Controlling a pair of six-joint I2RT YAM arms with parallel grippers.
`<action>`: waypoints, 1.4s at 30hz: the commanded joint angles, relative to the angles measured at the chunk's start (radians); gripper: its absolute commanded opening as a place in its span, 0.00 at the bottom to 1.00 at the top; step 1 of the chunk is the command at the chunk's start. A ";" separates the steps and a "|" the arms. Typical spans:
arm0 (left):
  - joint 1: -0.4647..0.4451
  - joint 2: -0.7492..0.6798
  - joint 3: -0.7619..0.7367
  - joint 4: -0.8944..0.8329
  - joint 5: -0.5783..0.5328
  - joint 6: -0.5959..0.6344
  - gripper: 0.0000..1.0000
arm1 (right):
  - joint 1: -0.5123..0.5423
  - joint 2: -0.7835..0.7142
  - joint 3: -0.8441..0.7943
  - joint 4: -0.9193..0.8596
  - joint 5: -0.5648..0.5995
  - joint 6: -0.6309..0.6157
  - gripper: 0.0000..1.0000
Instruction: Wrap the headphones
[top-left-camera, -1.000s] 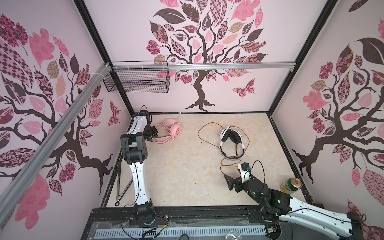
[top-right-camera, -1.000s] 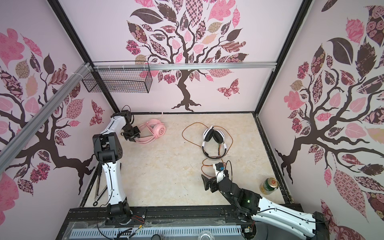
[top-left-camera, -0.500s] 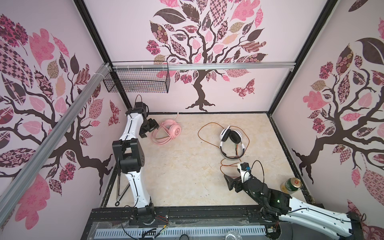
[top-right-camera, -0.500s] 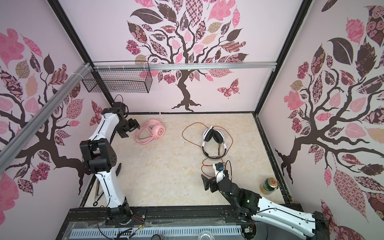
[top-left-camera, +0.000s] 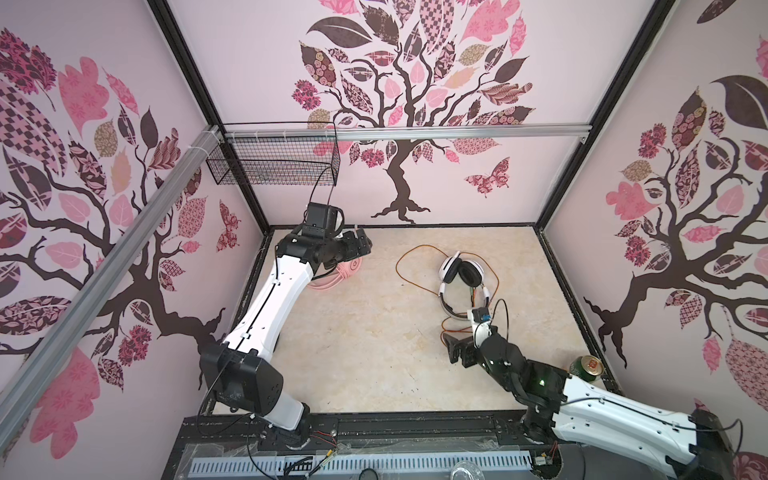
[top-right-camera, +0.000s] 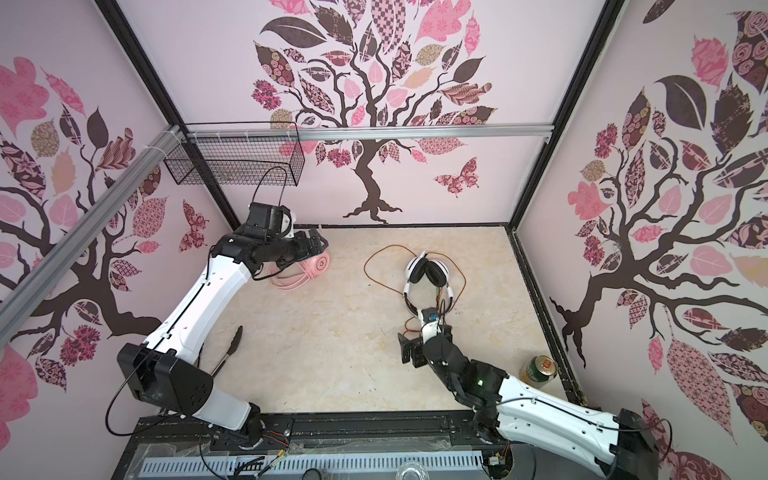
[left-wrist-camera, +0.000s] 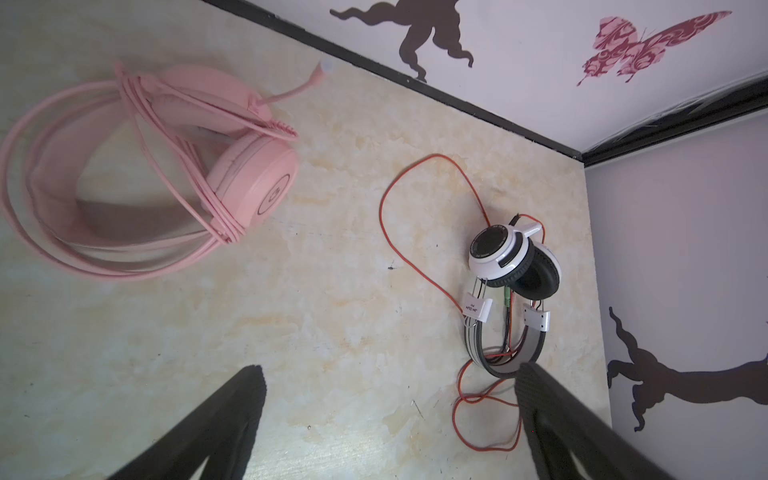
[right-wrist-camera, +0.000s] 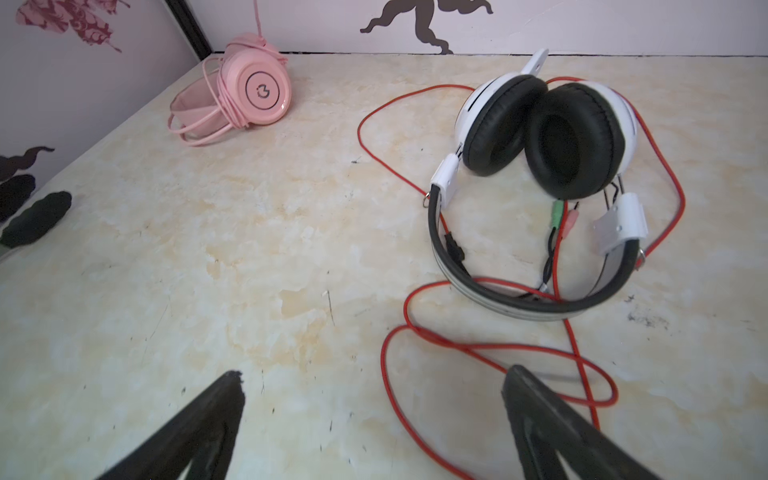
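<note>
I've got L arm stretched far-left, L claw (top-left-camera: 360, 245) spread, empty, by pink headset (top-left-camera: 337, 277), pink cable (left-wrist-camera: 124, 270) wound round it. R arm low near-right, R claw (top-left-camera: 457, 351) spread, empty, near white headset (top-left-camera: 461, 274) on worktop (top-left-camera: 353, 357).

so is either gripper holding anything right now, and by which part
Nothing is held. The left gripper is open and empty near the pink headset; the right gripper is open by the red cable of the white headset, gripping nothing.

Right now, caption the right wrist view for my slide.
Open right end effector faces white headphones, red cable loose; pink headphones lie wrapped behind.
</note>
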 joint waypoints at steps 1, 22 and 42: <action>-0.049 -0.042 -0.038 0.061 0.021 0.012 0.97 | -0.163 0.156 0.110 0.083 -0.233 0.008 0.99; -0.319 -0.068 -0.015 0.026 -0.070 0.092 0.93 | -0.791 0.552 0.537 -0.006 -0.114 0.204 1.00; -0.330 -0.057 -0.017 0.032 -0.025 0.079 0.97 | -0.818 0.892 0.706 0.009 -0.492 -0.080 0.90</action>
